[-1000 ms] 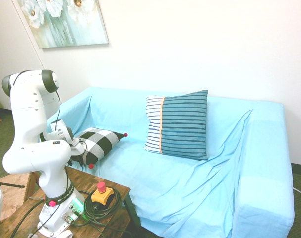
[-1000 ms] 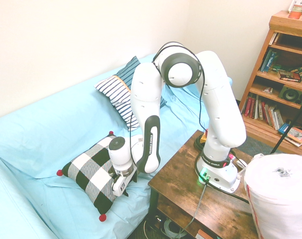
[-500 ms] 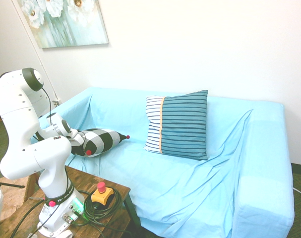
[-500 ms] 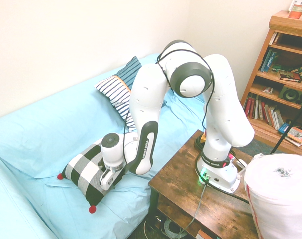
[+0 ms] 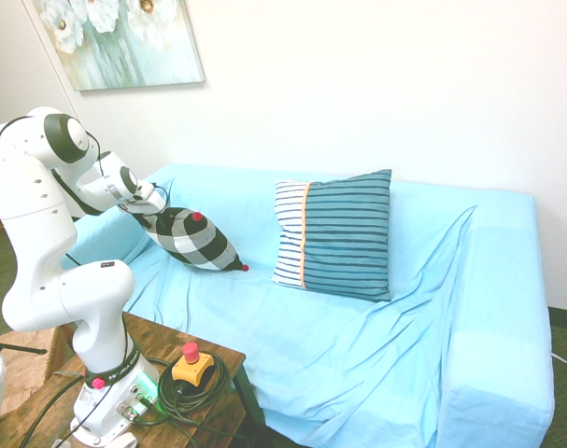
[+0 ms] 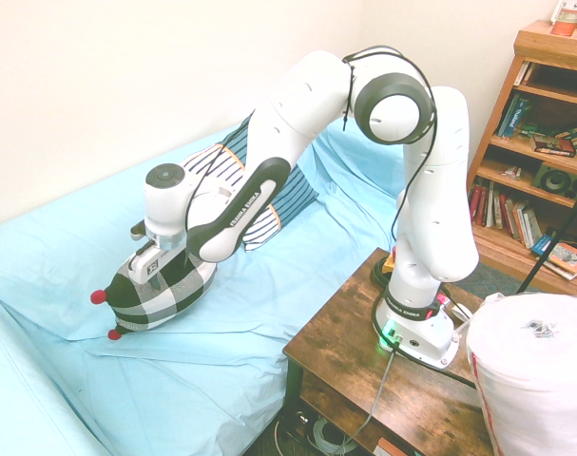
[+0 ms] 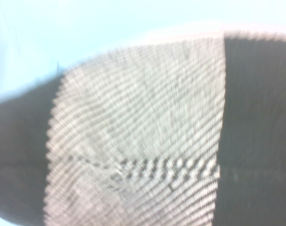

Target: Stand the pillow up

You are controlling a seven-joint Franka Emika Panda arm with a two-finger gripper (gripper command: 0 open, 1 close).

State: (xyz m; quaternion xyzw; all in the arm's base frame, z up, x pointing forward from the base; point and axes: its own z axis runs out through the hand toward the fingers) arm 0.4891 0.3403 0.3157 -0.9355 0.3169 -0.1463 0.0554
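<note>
The pillow (image 5: 197, 242), a black-and-white check cushion with red pom-poms, hangs tilted over the left part of the sofa seat. My gripper (image 5: 154, 211) is shut on its upper edge near the sofa's left arm. From the other side the pillow (image 6: 161, 287) bulges below the gripper (image 6: 155, 262), with two red pom-poms on its left side. Whether its lower corner touches the seat I cannot tell. Blurred check fabric of the pillow (image 7: 138, 132) fills the wrist view.
A light blue covered sofa (image 5: 358, 336) spans the scene. A larger teal-and-white striped pillow (image 5: 334, 233) leans upright against the backrest in the middle. A wooden side table (image 6: 345, 351) stands in front, with a bookshelf (image 6: 535, 142) and a white roll (image 6: 535, 370) nearby.
The gripper has lifted the pillow off the seat and swung it up toward the sofa's back left corner. The pillow went from lying nearly flat to hanging tilted.
</note>
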